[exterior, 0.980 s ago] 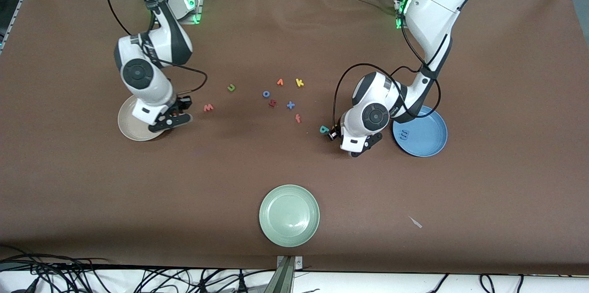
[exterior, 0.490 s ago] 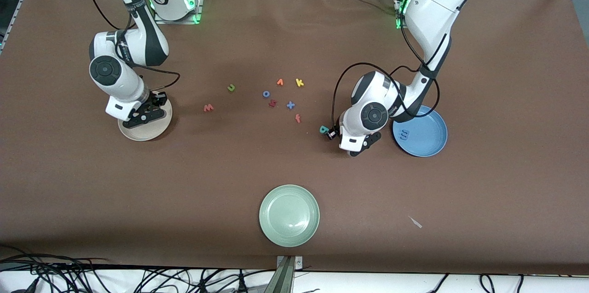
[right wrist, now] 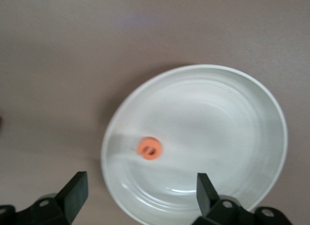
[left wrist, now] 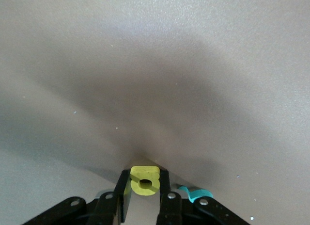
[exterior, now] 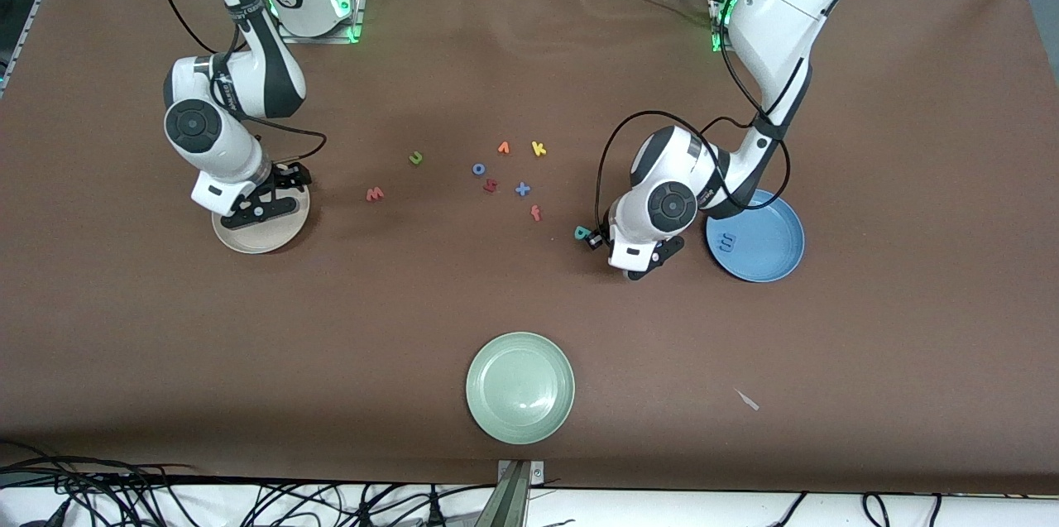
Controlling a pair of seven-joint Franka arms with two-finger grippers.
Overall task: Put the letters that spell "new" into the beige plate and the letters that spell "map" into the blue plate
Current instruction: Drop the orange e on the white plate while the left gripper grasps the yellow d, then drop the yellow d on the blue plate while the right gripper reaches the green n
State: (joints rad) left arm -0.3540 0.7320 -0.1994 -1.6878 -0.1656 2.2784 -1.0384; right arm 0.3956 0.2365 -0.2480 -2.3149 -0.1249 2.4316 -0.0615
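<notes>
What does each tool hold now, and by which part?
Left tool: shut on the yellow p, gripped by its two sides. Right tool: open, holds nothing.

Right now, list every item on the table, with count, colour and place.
beige plate: 1, cream, right arm's end
orange e: 1, in beige plate
blue plate: 1, left arm's end
blue m: 1, in blue plate
green plate: 1, pale, nearest the front camera
yellow p: 1, in left jaws
teal a: 1, beside left gripper
loose letters: 8, mixed colours, mid-table
left gripper: shut on p
right gripper: open over beige plate
</notes>
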